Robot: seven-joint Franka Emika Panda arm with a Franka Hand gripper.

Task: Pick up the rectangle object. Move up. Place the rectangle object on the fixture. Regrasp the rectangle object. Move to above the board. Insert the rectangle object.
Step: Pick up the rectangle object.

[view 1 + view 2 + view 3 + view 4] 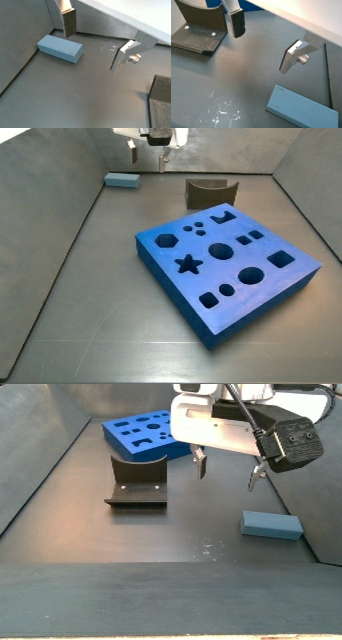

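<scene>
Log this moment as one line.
gripper: open, empty, above floor | rectangle object: on floor, ungrasped | fixture: empty | board: untouched

Seen in a side view: gripper (160, 158) hanging at the far end of the grey floor (80, 298), close to the back wall, only its lower part in frame; fingers spread wide apart. Light-blue rectangle object (122, 180) lying flat in the far left corner, just beside the gripper. Dark fixture (210, 193) standing near the far wall, right of the gripper, apart from it. Big blue board (230, 268) resting mid-floor toward the right wall, star, hexagon, circle and square cut-outs facing up.
</scene>
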